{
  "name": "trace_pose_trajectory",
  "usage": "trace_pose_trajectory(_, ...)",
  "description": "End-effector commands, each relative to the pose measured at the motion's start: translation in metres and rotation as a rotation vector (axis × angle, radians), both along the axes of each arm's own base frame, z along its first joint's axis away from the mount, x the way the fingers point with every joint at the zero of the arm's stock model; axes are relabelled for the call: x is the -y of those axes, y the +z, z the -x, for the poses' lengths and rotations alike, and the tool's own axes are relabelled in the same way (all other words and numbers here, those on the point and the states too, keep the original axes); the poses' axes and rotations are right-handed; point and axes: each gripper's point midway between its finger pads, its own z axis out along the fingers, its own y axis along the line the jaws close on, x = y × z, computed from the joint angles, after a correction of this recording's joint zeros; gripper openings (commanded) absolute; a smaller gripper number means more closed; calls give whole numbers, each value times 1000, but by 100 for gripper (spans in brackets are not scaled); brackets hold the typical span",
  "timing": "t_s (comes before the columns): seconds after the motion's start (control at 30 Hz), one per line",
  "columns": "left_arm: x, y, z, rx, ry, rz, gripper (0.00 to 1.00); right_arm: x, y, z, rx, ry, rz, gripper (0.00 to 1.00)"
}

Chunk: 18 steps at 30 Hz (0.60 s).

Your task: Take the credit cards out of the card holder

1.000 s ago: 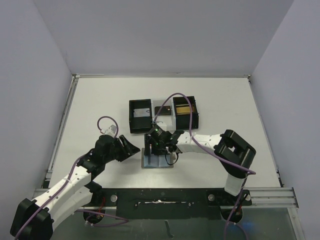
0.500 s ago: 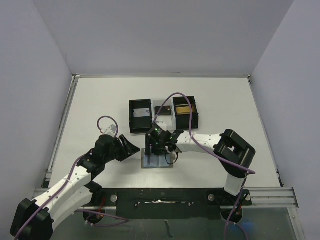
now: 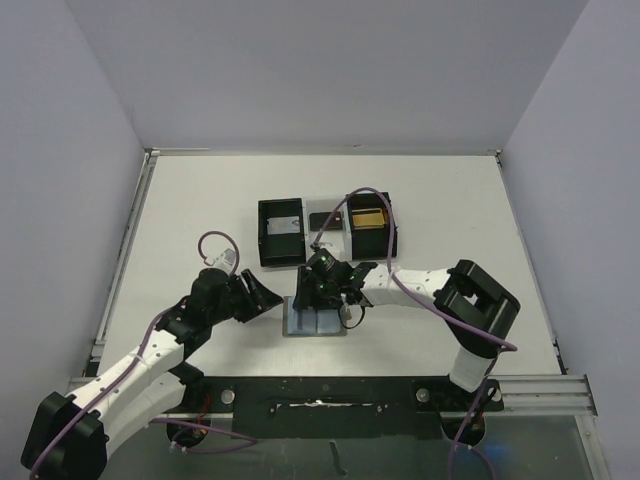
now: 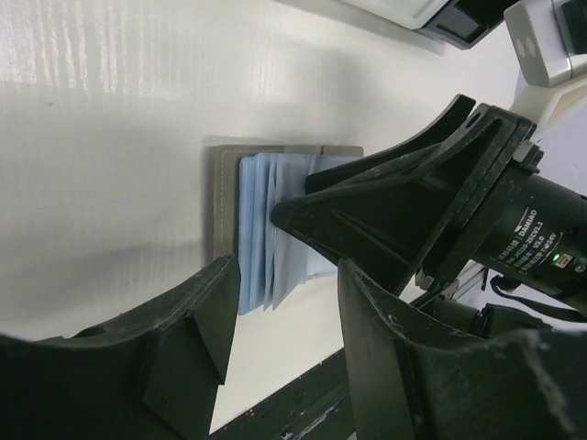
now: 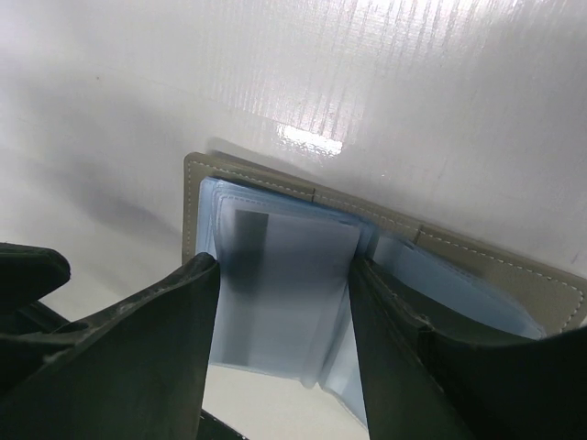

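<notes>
The card holder (image 3: pixel 316 322) lies open on the table, grey cover down and pale blue pocket sleeves up. My right gripper (image 3: pixel 319 303) is right over it, pointing down. In the right wrist view (image 5: pixel 282 261) its fingers are apart and straddle one raised sleeve, which holds a pale credit card (image 5: pixel 280 284) with a dark stripe. The grey cover edge (image 5: pixel 275 181) shows behind. My left gripper (image 3: pixel 270 297) is open and empty just left of the holder. In the left wrist view (image 4: pixel 289 266) it faces the holder's grey edge (image 4: pixel 220 202) and fanned sleeves (image 4: pixel 261 220).
Two separate open black boxes stand behind the holder. The left box holds a pale card (image 3: pixel 285 224) and the right one a yellow item (image 3: pixel 367 217). The right arm's cable loops over the boxes. The table's near rail (image 3: pixel 320 390) runs close to the holder.
My right gripper has shifted slightly to the right, over the holder's sleeves. The left arm has hardly moved.
</notes>
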Motion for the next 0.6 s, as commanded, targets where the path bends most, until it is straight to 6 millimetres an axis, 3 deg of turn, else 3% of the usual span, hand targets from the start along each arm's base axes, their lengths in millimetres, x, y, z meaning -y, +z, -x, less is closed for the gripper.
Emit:
trace_pose_trajectory(0.0, 17, 21, -6, 78, -79, 62, 46, -1, 1, 7, -34, 19, -75, 51)
trace_pose_trajectory(0.37, 45, 15, 8, 56, -245, 114, 46, -5, 9, 8, -48, 34, -215, 51)
trace_pose_trajectory(0.57, 34, 4, 4, 27, -151, 67, 45, 1, 8, 3, -30, 15, -167, 57)
